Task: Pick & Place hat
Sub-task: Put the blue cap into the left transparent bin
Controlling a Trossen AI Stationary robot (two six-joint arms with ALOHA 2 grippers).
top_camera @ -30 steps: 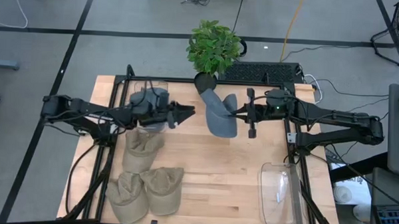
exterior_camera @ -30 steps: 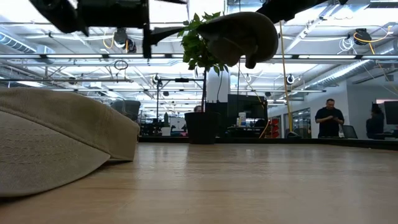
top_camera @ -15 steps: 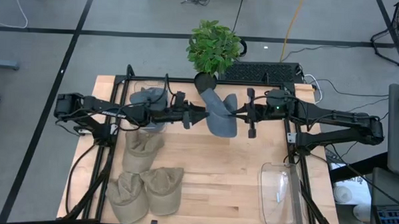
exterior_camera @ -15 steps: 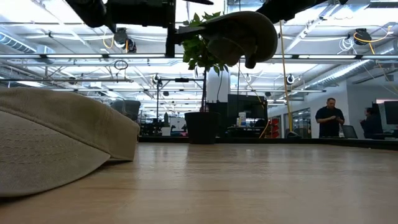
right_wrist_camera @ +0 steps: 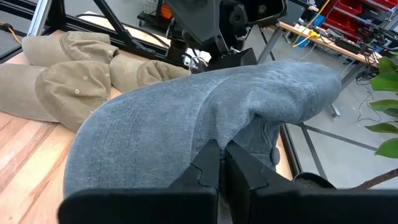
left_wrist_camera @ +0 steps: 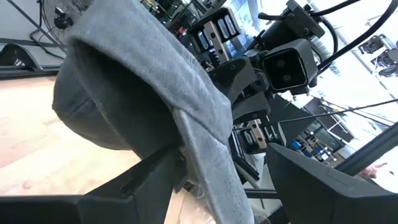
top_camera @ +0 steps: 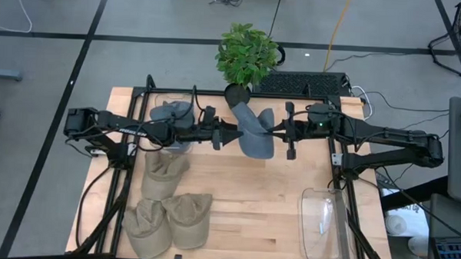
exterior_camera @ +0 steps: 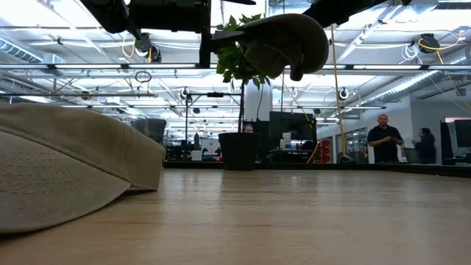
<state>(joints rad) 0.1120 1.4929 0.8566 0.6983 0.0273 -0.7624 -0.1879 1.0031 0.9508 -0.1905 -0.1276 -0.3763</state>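
While the tan hats [top_camera: 166, 208] sit untouched on the table's [top_camera: 243, 207] left side, with another grey hat [top_camera: 173, 112] in the clear bin [top_camera: 156, 104] at the back left, everything hinges on the mid-air meeting point near the table's back middle.

Left arm reaches in from the left, roughly level. Left gripper [top_camera: 232, 133] has its jaws spread well apart, straddling the near edge of the raised grey hat [top_camera: 253, 132]. In the left wrist view the hat's fabric edge [left_wrist_camera: 199, 118] runs down between the two dark fingers [left_wrist_camera: 143, 180]; they bracket it, not yet pinching as far as I can tell.

The hat hangs well clear of the tabletop, between both grippers. From above, its long axis runs roughly front to back, crosswise to the line joining the arms. So each gripper meets it side-on, from opposite sides.

Right gripper [top_camera: 280, 131] comes in from the right, fingers fully closed on the hat's fabric; the right wrist view shows the cloth [right_wrist_camera: 205, 118] bunched right over the closed fingertips [right_wrist_camera: 217, 165]. This arm carries the load.

My read: this is a handover, right to left. The left is already at the hat, so its next move would just be closing. Risk: right letting go before the left has bitten.

A second clear bin [top_camera: 323, 225] sits at the front right.
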